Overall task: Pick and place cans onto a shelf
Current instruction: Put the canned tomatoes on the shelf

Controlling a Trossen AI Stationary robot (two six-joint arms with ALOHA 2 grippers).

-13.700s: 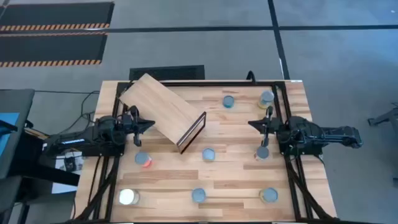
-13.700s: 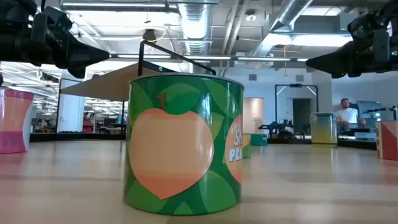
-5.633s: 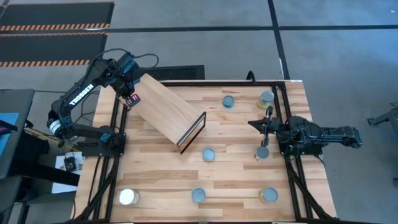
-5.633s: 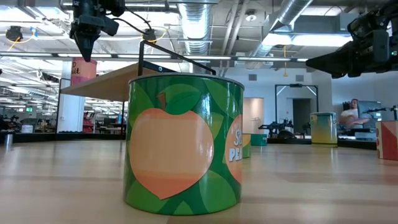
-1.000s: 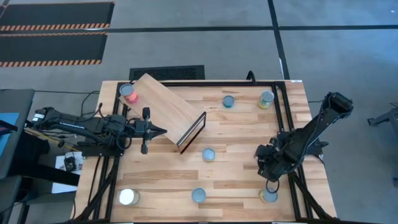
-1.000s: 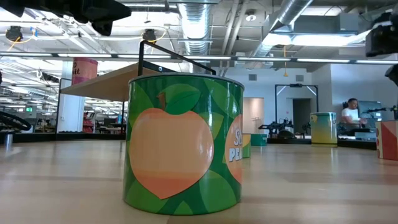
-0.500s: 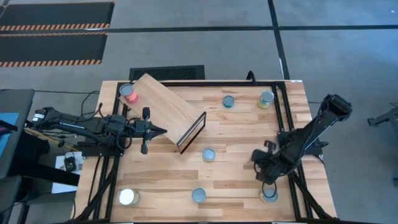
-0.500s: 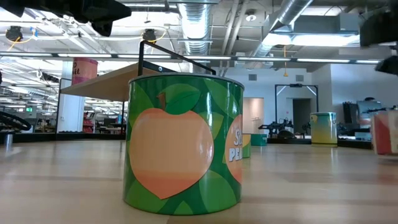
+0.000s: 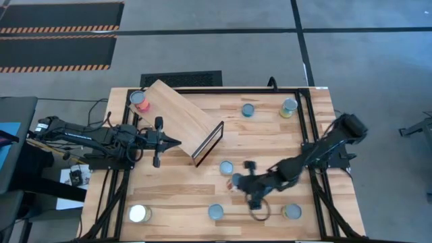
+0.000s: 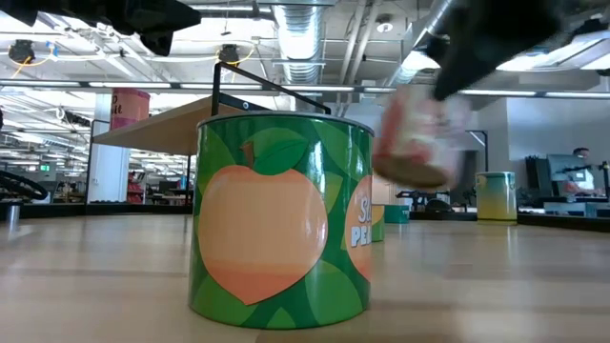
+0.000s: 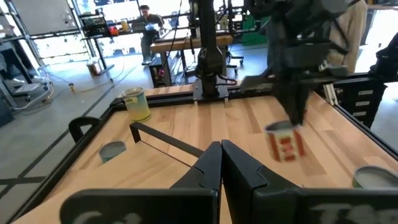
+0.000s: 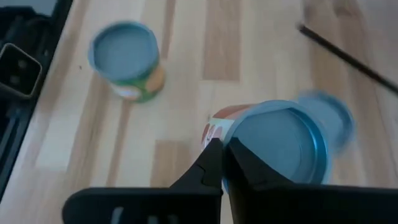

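A red-and-white can (image 12: pixel 273 146) with a silvery-blue lid hangs over the table's middle (image 9: pixel 235 180), with my right gripper (image 12: pixel 222 154) shut on it. The light wooden shelf (image 9: pixel 177 113) stands at the far left, and a red can (image 9: pixel 140 100) sits on its far corner. My left gripper (image 9: pixel 177 142) is shut and waits level, just near of the shelf, touching nothing. Other cans stand on the tabletop: two at the far right (image 9: pixel 248 109) (image 9: pixel 289 106), one in the middle (image 9: pixel 226 167), and three along the near edge, among them the green peach can (image 10: pixel 281 219). My right gripper has the can by the edge of its top rim (image 12: pixel 231 138), pinched between the two fingers. The fingers come slanting down from above and from the table's right. The can (image 10: pixel 417 133) hangs below them, tilted, clear of the tabletop.
A white-lidded can (image 9: pixel 138 213) stands at the near left corner. A black frame (image 9: pixel 307 121) runs round the table's edges. Bare planks lie between the shelf's dark-edged end panel (image 9: pixel 209 144) and the middle can.
My right gripper has lifted the red-and-white can off the table's right side and swept it quickly toward the table's left, to the middle. The wrist has rolled and tipped, and the can now hangs tilted, clear of the table.
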